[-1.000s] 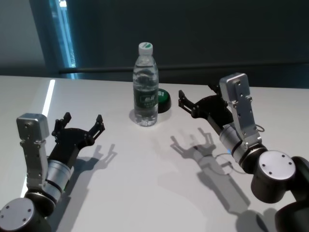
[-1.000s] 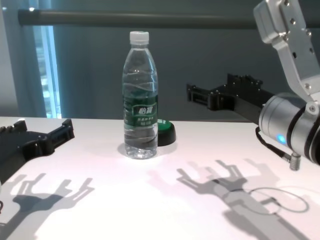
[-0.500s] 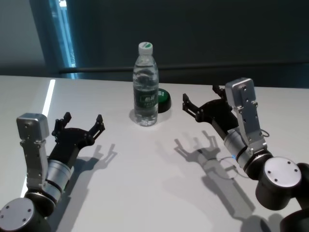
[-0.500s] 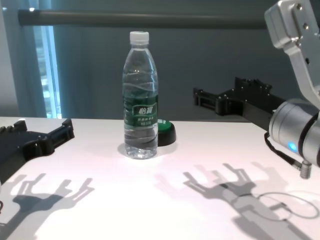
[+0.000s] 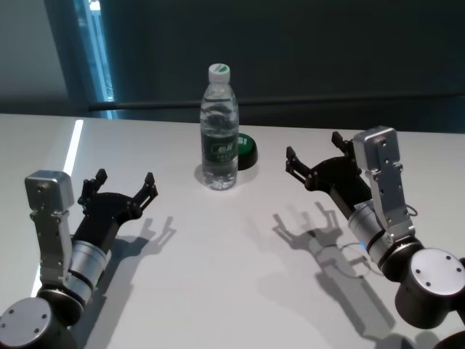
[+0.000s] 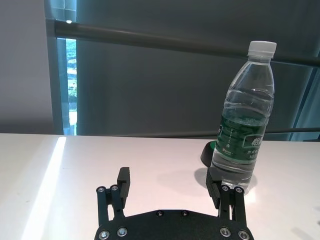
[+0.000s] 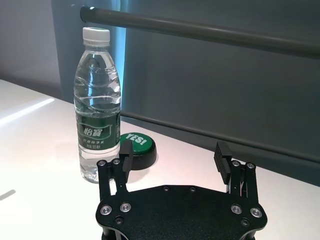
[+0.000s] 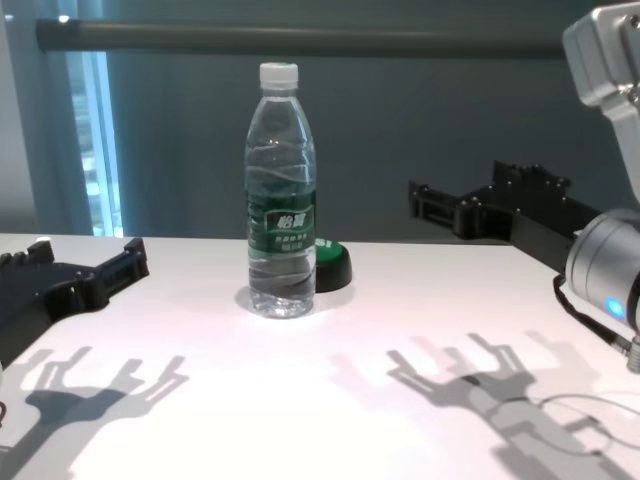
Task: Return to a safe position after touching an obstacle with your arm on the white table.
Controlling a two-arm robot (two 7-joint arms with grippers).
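the bottle (image 5: 219,127) stands upright toward the far middle of the white bench (image 5: 218,291), cap on, with a low black-and-green puck (image 5: 245,151) just behind it on the robot's right side, close enough that i cannot tell whether they touch. the right gripper (image 5: 314,160) hangs above the bench to the right of the bottle, clearly apart from it, its fingers spread wide with nothing between them; its shadow falls on bare bench nearer the robot. the left gripper (image 5: 120,187) sits low on the left side, also spread apart and empty, well apart from the bottle. judging by the gap between the right arm and the bottle, the pull-back to a safe pose looks well under way but not finished, since the forearm is raised and angled toward the middle. the main risk from here is a sideways or forward swing of the right arm: the open fingers point roughly toward the bottle and puck, and a tall, light, narrow-based bottle would likely tip from even a glancing knock. a cable loop (image 5: 343,251) near the right wrist could also snag if the wrist rolls sharply. dropping the arm too steeply could bring the fingers down onto the bench.
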